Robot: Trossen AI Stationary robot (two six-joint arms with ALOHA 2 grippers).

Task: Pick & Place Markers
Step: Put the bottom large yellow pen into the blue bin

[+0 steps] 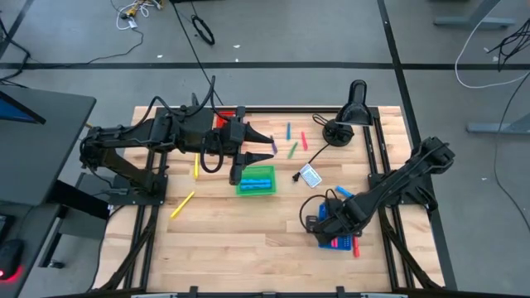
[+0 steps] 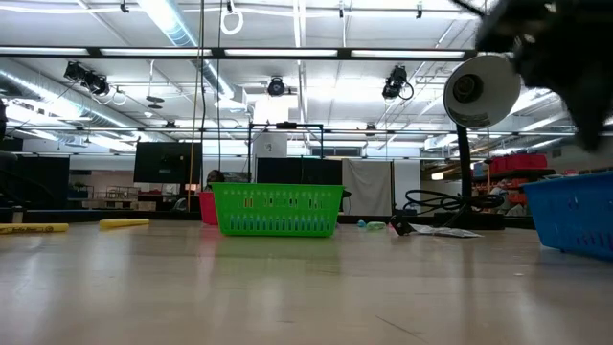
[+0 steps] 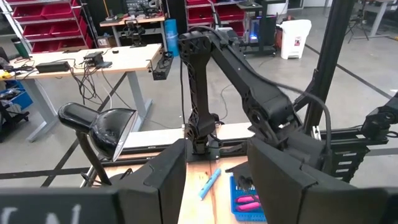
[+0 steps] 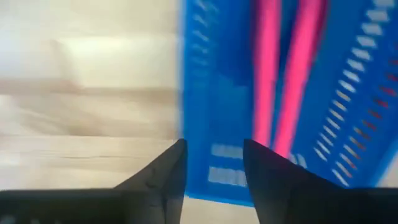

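Note:
Markers lie scattered on the wooden table: two yellow ones (image 1: 196, 165) (image 1: 182, 204) at the left, and a blue (image 1: 288, 131), a red (image 1: 304, 141) and a green one (image 1: 293, 150) toward the far side. Another blue marker (image 1: 344, 193) lies near the right arm. Two pink markers (image 4: 292, 74) lie inside the blue tray (image 4: 217, 93). My right gripper (image 4: 214, 163) hovers open and empty over the blue tray's edge (image 1: 325, 223). My left gripper (image 3: 216, 171) is open and empty, raised level near the green tray (image 1: 255, 180) and pointing toward the table's right side (image 1: 263, 147).
A black desk lamp (image 1: 348, 116) stands at the far right and a white-and-blue card (image 1: 310, 175) lies mid-table. A red tray (image 1: 222, 120) is partly hidden behind the left arm. A red marker (image 1: 356, 247) lies beside the blue tray. Bare wood spans the near side.

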